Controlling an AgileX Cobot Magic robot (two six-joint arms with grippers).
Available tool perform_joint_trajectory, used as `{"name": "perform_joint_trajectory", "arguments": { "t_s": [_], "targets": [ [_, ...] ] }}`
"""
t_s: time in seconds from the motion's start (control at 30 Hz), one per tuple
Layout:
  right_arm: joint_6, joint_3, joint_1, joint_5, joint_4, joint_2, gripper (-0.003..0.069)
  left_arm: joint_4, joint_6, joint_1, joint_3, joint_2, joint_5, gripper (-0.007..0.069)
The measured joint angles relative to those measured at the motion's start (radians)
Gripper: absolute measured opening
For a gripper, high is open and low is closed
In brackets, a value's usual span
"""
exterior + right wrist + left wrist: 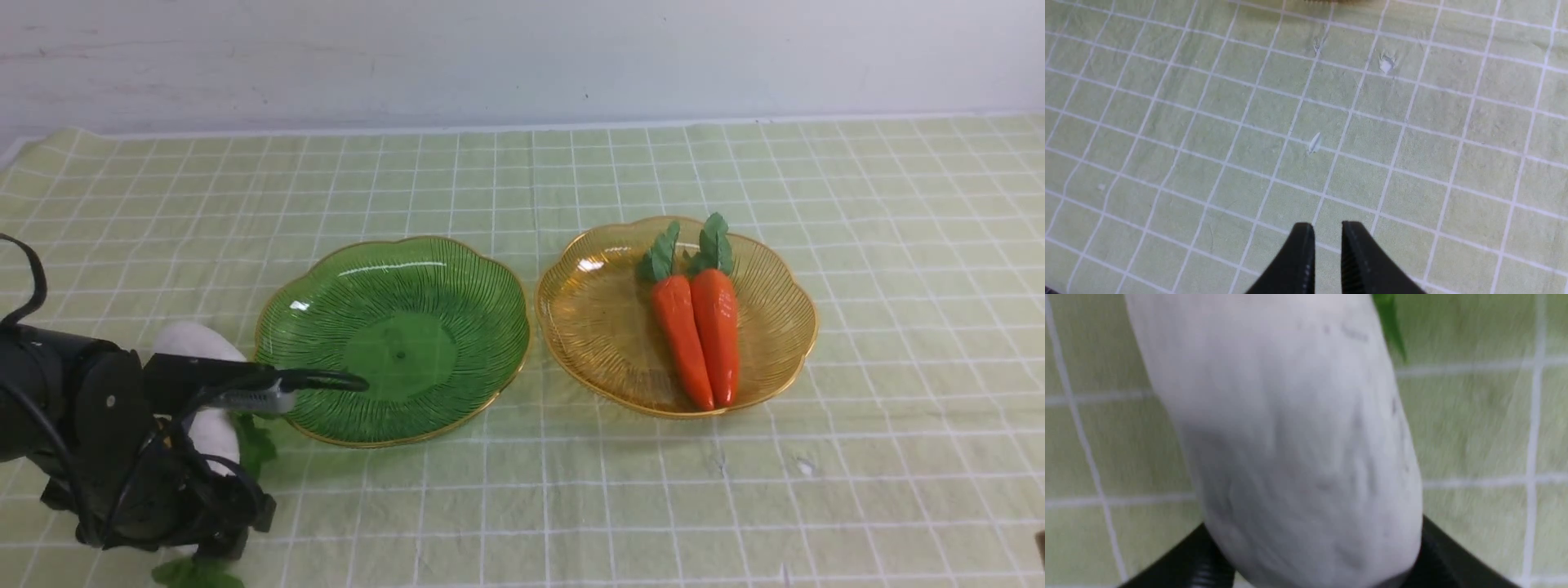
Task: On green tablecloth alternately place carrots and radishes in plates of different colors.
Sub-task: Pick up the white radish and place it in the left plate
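The green tablecloth [571, 506] covers the table. Two orange carrots [682, 339] [718, 327] lie side by side in the amber plate [596, 318]. The green plate [400, 351] holds nothing. My left gripper [1314, 555] is closing on a white radish [1290, 437], with a black finger against each of its sides. In the front view this radish [196, 343] shows behind my left arm, just left of the green plate. My right gripper [1327, 228] hovers over bare cloth, its fingers nearly together with nothing between them; it is out of the front view.
Green leaves [196, 572] stick out under my left arm at the near edge. A pale wall [522, 57] runs along the back of the cloth. The amber plate's rim [1327, 1] just shows in the right wrist view.
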Motion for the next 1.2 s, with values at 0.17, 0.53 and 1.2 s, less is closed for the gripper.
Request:
{"name": "perform_joint_trajectory", "arguments": {
  "t_s": [0.17, 0.53, 1.2],
  "targets": [
    [0.000, 0.000, 0.000, -0.001, 0.000, 0.000, 0.0087, 0.026, -0.033, 0.000, -0.017, -0.047, 0.149, 0.0412],
    [0.000, 0.000, 0.000, -0.030, 0.000, 0.000, 0.0087, -0.020, -0.048, 0.000, -0.182, -0.299, 0.286, 0.0412],
    [-0.006, 0.000, 0.000, -0.069, 0.000, 0.000, 0.0087, -0.795, 0.340, -0.025, -0.335, 0.136, -0.113, 0.0583]
  ]
}}
